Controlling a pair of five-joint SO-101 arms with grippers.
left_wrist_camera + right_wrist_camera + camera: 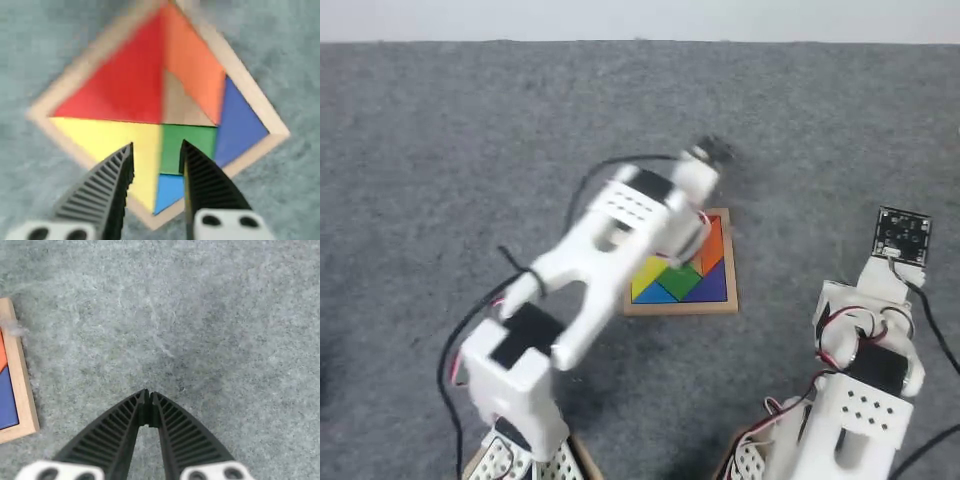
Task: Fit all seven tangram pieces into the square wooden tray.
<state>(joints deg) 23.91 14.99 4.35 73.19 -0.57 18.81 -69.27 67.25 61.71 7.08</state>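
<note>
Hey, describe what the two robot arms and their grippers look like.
The left arm and right arm are white shells with black motor blocks and vent holes, trailing a black cable and red-white wires. The left gripper and right gripper have black ribbed fingers.

square wooden tray lay mid-table on grey felt cover | red triangular piece, yellow triangular piece, green square piece lay inside tray, yellow touching both | left gripper hung above yellow-green seam | right gripper sat right of tray, apart, over cover
</note>
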